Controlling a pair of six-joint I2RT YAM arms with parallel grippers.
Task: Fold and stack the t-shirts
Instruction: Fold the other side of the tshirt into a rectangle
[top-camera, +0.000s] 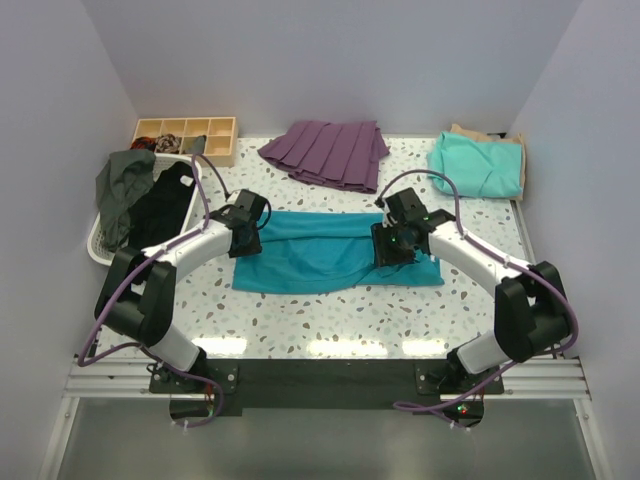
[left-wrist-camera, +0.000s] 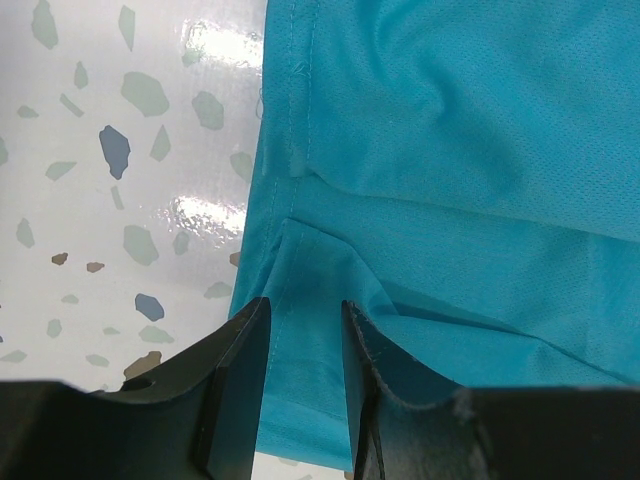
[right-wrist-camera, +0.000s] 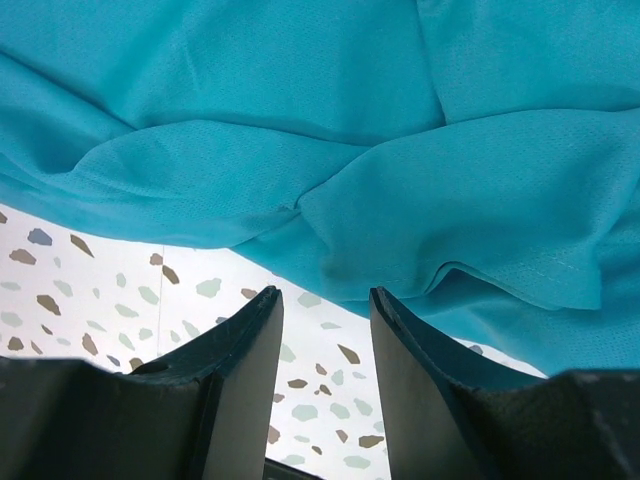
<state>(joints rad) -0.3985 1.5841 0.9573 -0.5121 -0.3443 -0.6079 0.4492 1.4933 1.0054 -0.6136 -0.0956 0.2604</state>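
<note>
I see the teal-blue t-shirt (top-camera: 320, 262) lying rumpled in the middle of the tabletop (top-camera: 330, 325). My left tool (left-wrist-camera: 303, 312) sits on the shirt's left edge. Its fingers are a bit apart with blue cloth between them, and I cannot tell if they pinch it. My right tool (right-wrist-camera: 322, 300) is at the shirt's right side, open and holding nothing. The cloth lies just past its tips. Behind the shirt to the right, the mint-green t-shirt (top-camera: 475, 165) lies on the tan t-shirt (top-camera: 495, 136). The purple skirt (top-camera: 325, 150) lies straight behind it.
</note>
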